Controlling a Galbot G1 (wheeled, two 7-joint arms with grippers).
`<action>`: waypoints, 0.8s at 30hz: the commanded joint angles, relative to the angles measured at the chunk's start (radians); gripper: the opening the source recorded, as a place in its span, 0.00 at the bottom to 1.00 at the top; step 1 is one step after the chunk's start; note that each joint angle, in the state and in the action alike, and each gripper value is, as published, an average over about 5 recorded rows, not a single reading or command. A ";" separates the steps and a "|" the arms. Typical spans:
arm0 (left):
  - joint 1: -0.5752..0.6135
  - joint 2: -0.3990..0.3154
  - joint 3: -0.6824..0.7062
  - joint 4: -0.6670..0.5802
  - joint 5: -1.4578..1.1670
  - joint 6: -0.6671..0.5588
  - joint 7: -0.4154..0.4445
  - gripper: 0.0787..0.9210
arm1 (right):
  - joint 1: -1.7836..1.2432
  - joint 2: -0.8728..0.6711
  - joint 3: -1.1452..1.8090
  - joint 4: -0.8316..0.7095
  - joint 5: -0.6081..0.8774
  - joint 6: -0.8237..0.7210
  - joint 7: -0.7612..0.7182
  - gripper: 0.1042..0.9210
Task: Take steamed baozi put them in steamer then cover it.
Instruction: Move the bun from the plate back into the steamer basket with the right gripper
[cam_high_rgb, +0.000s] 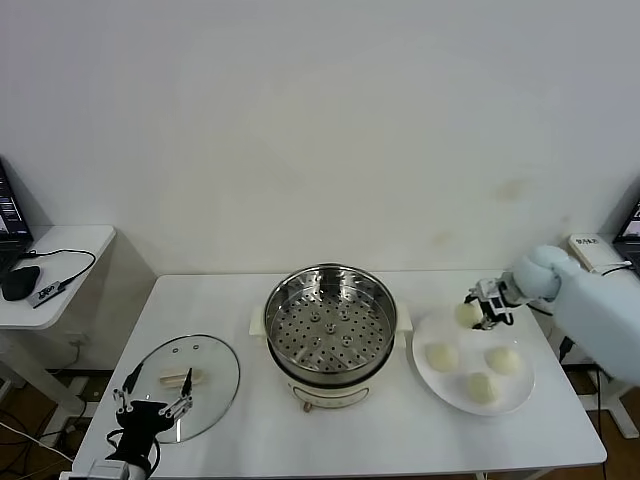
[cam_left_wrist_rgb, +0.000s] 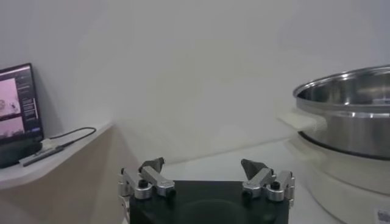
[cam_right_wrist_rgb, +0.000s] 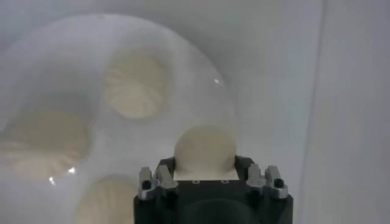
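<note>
1. Four steamed baozi in all; three (cam_high_rgb: 442, 356) (cam_high_rgb: 502, 359) (cam_high_rgb: 482, 387) lie on the white plate (cam_high_rgb: 430, 382) at the right side of the white table (cam_high_rgb: 400, 435), apart from one another; in the right wrist view they show as pale mounds (cam_right_wrist_rgb: 134, 85) below the camera.
2. Right gripper (cam_high_rgb: 478, 311) over the far left edge of the plate; its fingers are closed on the fourth baozi (cam_high_rgb: 467, 314), which fills the space between them (cam_right_wrist_rgb: 205, 151) and hangs clear above the plate.
3. Steamer (cam_high_rgb: 330, 325) at the middle of the table, a shiny steel basket with a perforated bottom seated in a cream-white pot base (cam_high_rgb: 300, 385); uncovered, no bun inside; the plate lies just to its right.
4. Glass lid (cam_high_rgb: 205, 385) flat on the table, left of the steamer and apart from it.
5. Left gripper (cam_high_rgb: 152, 405) raised high over the front left corner of the table, at the near edge of the lid; fingers (cam_left_wrist_rgb: 152, 165) spread wide, holding nothing; the steamer wall (cam_left_wrist_rgb: 347, 122) shows beyond it in the left wrist view.
6. Side desk (cam_high_rgb: 60, 250) further left, carrying a mouse (cam_high_rgb: 20, 283) and cable.
</note>
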 joint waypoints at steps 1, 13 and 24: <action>-0.003 0.004 0.010 -0.006 0.000 0.000 -0.001 0.88 | 0.242 -0.092 -0.164 0.153 0.186 -0.030 0.001 0.62; -0.010 0.017 -0.003 -0.008 -0.013 0.001 -0.002 0.88 | 0.582 0.158 -0.425 0.181 0.401 -0.051 0.065 0.62; -0.013 0.008 -0.021 0.005 -0.017 0.001 -0.003 0.88 | 0.595 0.414 -0.521 0.127 0.425 0.018 0.120 0.62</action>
